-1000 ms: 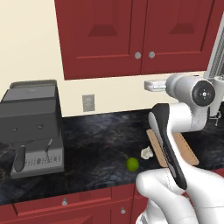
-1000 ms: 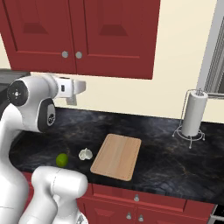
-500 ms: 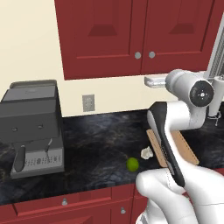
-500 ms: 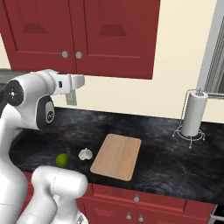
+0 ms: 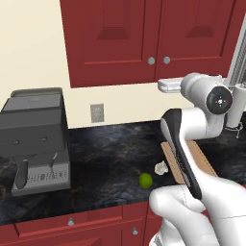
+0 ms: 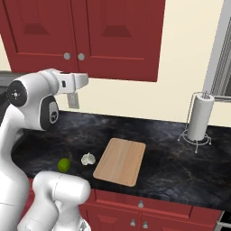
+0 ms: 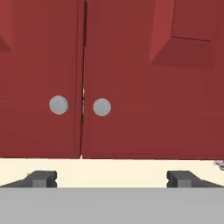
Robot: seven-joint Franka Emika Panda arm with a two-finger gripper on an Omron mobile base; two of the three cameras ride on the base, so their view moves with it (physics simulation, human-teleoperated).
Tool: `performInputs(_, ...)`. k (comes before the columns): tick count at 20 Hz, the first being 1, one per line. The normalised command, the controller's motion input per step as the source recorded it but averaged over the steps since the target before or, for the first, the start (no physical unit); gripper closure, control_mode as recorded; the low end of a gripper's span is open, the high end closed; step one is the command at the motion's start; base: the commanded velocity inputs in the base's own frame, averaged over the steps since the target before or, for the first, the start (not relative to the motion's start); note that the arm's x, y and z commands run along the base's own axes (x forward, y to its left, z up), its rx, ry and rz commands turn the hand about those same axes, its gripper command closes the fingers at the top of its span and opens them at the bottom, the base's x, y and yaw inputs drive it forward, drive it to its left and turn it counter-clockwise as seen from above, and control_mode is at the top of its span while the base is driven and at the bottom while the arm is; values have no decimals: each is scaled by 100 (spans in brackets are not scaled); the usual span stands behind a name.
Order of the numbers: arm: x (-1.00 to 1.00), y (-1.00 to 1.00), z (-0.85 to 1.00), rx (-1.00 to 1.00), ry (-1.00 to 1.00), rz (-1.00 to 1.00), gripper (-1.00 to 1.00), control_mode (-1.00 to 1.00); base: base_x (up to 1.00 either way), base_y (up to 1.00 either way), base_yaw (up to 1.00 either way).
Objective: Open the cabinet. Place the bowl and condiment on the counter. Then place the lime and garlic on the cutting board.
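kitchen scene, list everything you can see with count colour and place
cabinet: one, dark red, on the wall above the counter, both doors shut
knobs: two, silver, at the door seam
counter: one, black marbled stone
cutting board: one, light wood, flat on the counter
lime: one, yellow-green, on the counter left of the garlic
garlic: one, white, just left of the board
coffee machine: one, grey, counter's left end
paper towel holder: one, white roll, counter's right
wall outlet: one, grey
lower drawers: red, below the counter
gripper: one, dark tips, open, facing the knobs
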Motion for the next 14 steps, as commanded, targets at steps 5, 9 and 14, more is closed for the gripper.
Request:
performInputs(5, 24, 0, 14, 0, -6, 1, -100, -100, 0, 0, 0)
performInputs(9, 35, 0, 0, 0, -1, 0, -100, -100, 0, 0, 0)
performInputs(14, 40, 0, 3, 1, 0, 0, -100, -100, 0, 0, 0)
